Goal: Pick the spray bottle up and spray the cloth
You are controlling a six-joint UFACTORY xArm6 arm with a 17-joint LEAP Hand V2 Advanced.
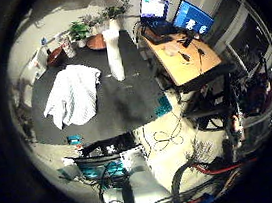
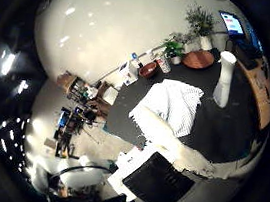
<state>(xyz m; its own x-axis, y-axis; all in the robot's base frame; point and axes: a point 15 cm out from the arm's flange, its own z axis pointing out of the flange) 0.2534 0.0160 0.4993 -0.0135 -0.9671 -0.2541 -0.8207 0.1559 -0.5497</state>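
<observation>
A tall white spray bottle (image 1: 114, 54) stands upright on the black table (image 1: 127, 107). A crumpled white cloth (image 1: 74, 94) lies beside it on the same table, a short gap apart. My hand (image 2: 167, 138) is high above the table, far from both and touching nothing. One white finger reaches out straight over the cloth's edge in the thumb side view, with a black part of the hand behind it. The hand is open and holds nothing.
At the table's far end stand a brown bowl (image 1: 54, 56), a reddish plate (image 1: 96, 42), a small bottle (image 1: 68, 47) and potted plants (image 1: 79, 31). A wooden desk (image 1: 191, 64) with two lit screens stands beside the table. The arm's base (image 1: 131, 182) is at the table's near edge.
</observation>
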